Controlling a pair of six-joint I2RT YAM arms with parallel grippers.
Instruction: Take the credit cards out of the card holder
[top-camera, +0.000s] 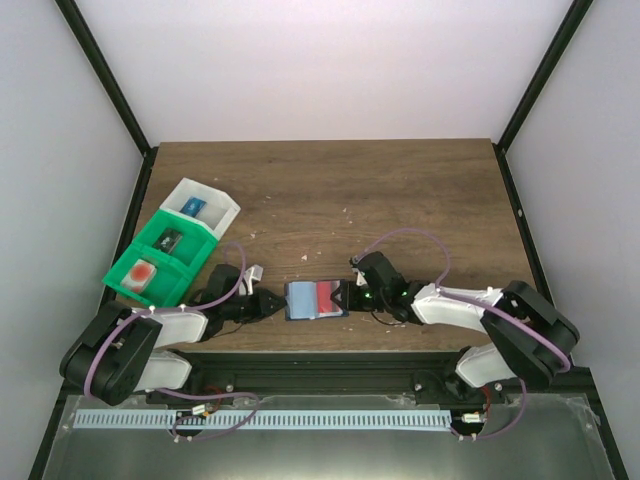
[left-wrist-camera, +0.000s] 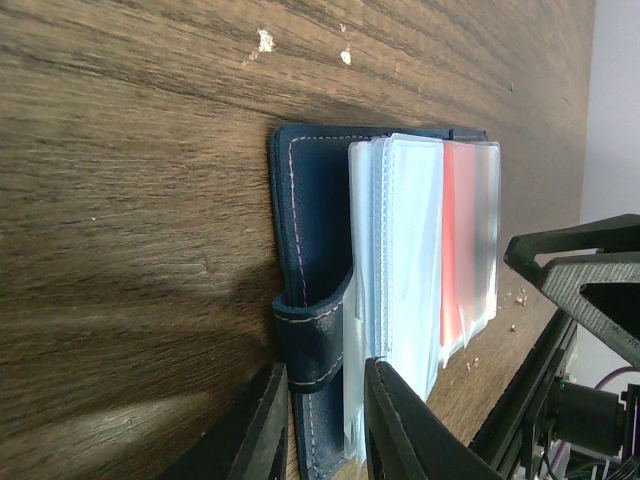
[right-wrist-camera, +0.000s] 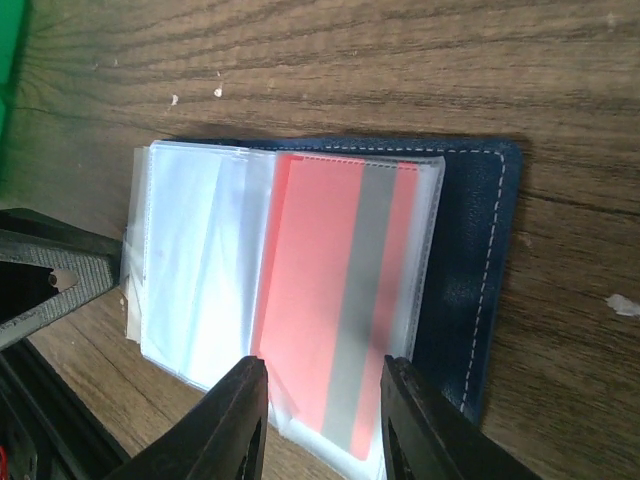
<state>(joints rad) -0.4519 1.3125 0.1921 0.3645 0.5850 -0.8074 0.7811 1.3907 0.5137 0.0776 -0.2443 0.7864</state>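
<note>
The card holder (top-camera: 314, 300) lies open on the wooden table between both grippers. It is dark blue leather (right-wrist-camera: 470, 250) with clear plastic sleeves (left-wrist-camera: 410, 250). A red credit card (right-wrist-camera: 335, 290) with a grey stripe sits in the top sleeve, also showing as a red credit card (left-wrist-camera: 462, 240) in the left wrist view. My left gripper (left-wrist-camera: 325, 430) is part open at the holder's strap edge (left-wrist-camera: 310, 340). My right gripper (right-wrist-camera: 322, 420) is open, one finger on each side of the card's near end. A pale card with a red blotch (top-camera: 142, 272) lies in the green bin.
A green bin (top-camera: 170, 262) and a white bin (top-camera: 222, 212) stand at the left, each with small items inside. Light crumbs (left-wrist-camera: 265, 40) dot the wood. The table's near edge runs close to both grippers.
</note>
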